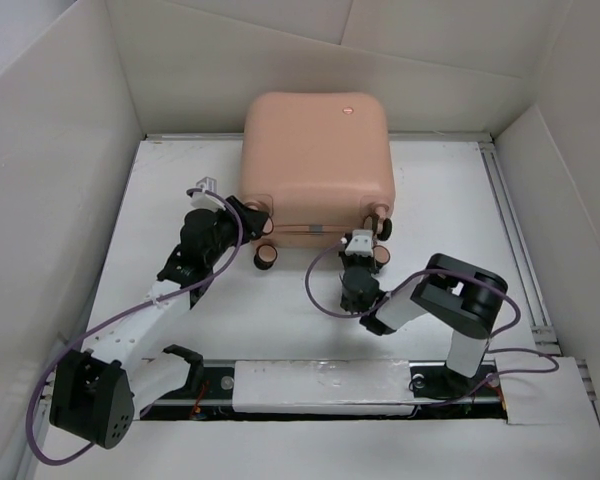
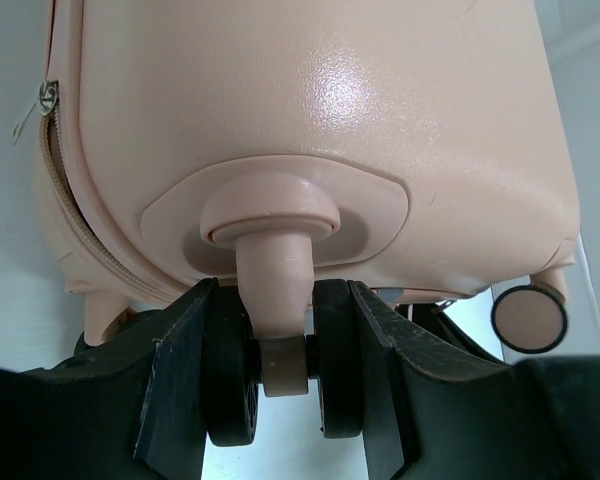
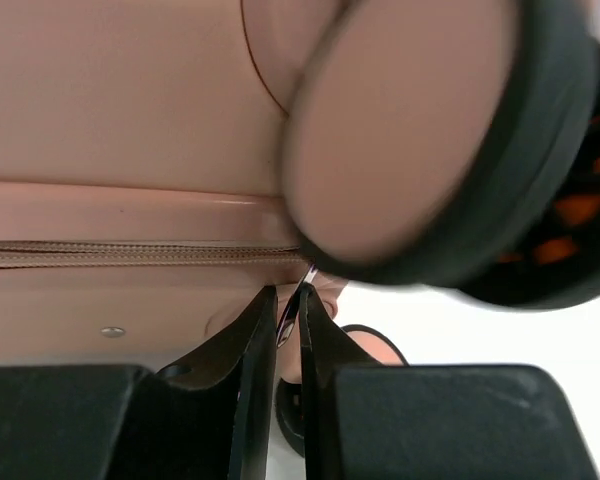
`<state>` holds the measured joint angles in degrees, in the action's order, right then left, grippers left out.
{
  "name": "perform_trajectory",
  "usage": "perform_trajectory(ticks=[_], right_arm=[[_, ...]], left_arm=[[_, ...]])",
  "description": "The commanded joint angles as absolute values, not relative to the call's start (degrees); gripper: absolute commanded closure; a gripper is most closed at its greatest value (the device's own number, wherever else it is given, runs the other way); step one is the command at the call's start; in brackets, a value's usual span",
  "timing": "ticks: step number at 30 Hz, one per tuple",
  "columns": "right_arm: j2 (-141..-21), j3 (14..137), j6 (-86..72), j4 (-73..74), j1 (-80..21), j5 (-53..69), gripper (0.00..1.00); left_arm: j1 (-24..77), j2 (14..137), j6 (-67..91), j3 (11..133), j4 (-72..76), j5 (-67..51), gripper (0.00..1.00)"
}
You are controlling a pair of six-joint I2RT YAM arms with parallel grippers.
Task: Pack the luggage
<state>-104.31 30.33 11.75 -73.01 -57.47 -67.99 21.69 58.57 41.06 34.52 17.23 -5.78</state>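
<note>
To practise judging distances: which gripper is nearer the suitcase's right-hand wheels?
Right. The right gripper pinches a zip pull directly beside those wheels; the left gripper clamps a caster at the suitcase's opposite, left corner.

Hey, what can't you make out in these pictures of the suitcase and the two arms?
1. Luggage contents: all views, the closed shell hides them.
2. Right wrist view: near wheel is blurred and blocks the shell behind it.
3. Right wrist view: metal sliver in the right pincer, too small to identify.
4. Left wrist view: left pincer clamps a caster; its fingers cover the wheel faces.
</note>
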Motion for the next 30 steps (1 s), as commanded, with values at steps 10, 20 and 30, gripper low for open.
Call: perform_trajectory(ticks=[10, 20, 30], right_arm=[[-107.3, 43.48, -20.55, -78.66, -58.01, 5.21, 1.0], [-93.8, 31.56, -26.19, -70.43, -49.84, 7.21, 1.0], [-90.38, 31.92, -25.4, -61.53, -53.19, 0.9, 1.0]], left_arm=[[26.27, 58.18, 47.11, 37.62, 38.58, -26.02, 1.0], [27.51, 57.04, 47.11, 37.62, 38.58, -25.84, 1.0], [28.56, 53.18, 42.64, 40.95, 27.89, -20.05, 1.0]])
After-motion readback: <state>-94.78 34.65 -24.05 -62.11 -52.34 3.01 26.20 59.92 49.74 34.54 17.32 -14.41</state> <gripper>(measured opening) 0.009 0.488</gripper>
